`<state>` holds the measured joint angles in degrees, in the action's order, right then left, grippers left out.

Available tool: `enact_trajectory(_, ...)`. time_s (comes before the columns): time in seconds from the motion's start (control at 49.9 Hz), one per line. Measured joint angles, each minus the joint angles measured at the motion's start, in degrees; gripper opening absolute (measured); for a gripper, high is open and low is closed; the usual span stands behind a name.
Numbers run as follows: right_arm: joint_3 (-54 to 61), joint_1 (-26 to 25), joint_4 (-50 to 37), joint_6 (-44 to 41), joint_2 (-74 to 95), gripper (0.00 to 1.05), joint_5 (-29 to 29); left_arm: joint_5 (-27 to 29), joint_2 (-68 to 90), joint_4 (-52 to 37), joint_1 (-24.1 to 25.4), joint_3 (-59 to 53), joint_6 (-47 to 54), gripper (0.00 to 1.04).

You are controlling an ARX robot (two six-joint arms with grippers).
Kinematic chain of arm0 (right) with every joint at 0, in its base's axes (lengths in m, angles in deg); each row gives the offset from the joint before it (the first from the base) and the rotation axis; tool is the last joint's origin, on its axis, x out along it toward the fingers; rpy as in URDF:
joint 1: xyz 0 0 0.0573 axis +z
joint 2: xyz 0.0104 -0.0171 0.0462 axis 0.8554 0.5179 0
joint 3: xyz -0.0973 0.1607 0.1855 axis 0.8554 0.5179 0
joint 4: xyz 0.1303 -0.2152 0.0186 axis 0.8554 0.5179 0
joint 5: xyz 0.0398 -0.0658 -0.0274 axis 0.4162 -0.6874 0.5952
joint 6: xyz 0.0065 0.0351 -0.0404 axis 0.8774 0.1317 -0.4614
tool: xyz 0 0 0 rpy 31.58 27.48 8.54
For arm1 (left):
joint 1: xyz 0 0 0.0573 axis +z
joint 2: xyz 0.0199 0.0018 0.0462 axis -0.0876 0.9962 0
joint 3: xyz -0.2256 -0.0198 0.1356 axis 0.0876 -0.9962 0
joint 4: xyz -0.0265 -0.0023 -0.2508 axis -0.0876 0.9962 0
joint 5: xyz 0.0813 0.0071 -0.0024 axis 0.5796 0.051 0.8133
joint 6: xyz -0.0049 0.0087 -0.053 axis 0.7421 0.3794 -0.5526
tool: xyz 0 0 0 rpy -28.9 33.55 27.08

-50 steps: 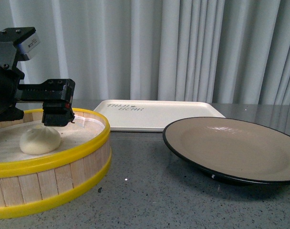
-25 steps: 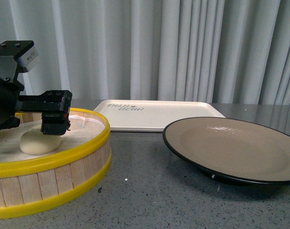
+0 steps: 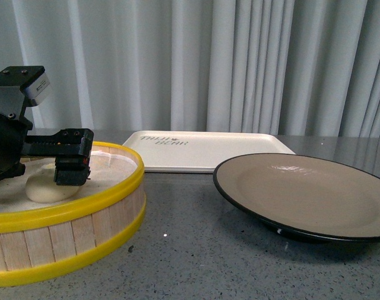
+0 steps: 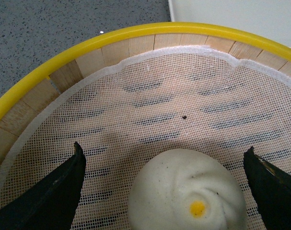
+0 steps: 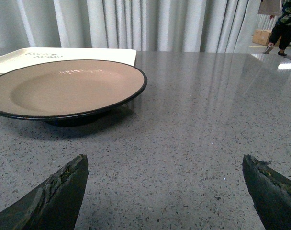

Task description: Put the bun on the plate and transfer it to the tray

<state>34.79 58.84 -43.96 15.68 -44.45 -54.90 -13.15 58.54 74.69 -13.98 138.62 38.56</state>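
The cream-white bun (image 3: 45,187) lies on the mesh inside the yellow-rimmed steamer basket (image 3: 109,199) at the left. My left gripper (image 3: 62,178) is open and low inside the basket. In the left wrist view its black fingers stand on either side of the bun (image 4: 186,191), apart from it, with the gripper's middle (image 4: 163,146) over the mesh. The tan plate (image 3: 302,187) with a black rim sits empty at the right. The cream tray (image 3: 202,150) lies behind it. My right gripper (image 5: 164,156) is open and empty over the bare table, near the plate (image 5: 69,86).
The basket's wooden wall and yellow rim (image 4: 136,31) curve round the left gripper. The tray's corner (image 5: 64,53) shows behind the plate. Grey speckled tabletop (image 3: 196,250) lies between basket and plate. White curtains hang behind the table.
My left gripper has come down into the basket, from above the bun to level with it, fingers open around it. The bun, plate and tray have not moved.
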Motion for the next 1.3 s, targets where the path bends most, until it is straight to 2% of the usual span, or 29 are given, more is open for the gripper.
enact_trajectory(0.1, 0.0, 0.0, 0.0, 0.0, 0.0, 0.96, 0.0, 0.0, 0.1, 0.0, 0.0, 0.0, -0.1, 0.98)
enact_trajectory(0.2, 0.0, 0.0, 0.0, 0.0, 0.0, 0.96, 0.0, 0.0, 0.2, 0.0, 0.0, 0.0, -0.3, 0.89)
enact_trajectory(0.281, 0.0, 0.0, 0.0, 0.0, 0.0, 0.96, 0.0, 0.0, 0.3, 0.0, 0.0, 0.0, -0.4, 0.78)
enact_trajectory(0.521, 0.0, 0.0, 0.0, 0.0, 0.0, 0.96, 0.0, -0.1, 0.1, 0.0, 0.0, -0.3, -0.6, 0.34)
enact_trajectory(0.661, 0.0, 0.0, 0.0, 0.0, 0.0, 0.96, 0.0, 0.2, -1.1, -2.2, -0.8, -1.1, 0.0, 0.15)
enact_trajectory(0.741, 0.0, 0.0, 0.0, 0.0, 0.0, 0.96, 0.0, 0.2, -2.2, -4.5, -1.6, -1.4, 0.5, 0.08)
enact_trajectory(0.982, 0.0, 0.0, 0.0, 0.0, 0.0, 0.96, 0.0, -2.3, -5.1, -13.4, -7.3, -0.2, 2.7, 0.06)
enact_trajectory(1.303, 0.0, 0.0, 0.0, 0.0, 0.0, 0.96, 0.0, -14.6, 5.6, -18.0, -21.7, 9.6, 2.8, 0.05)
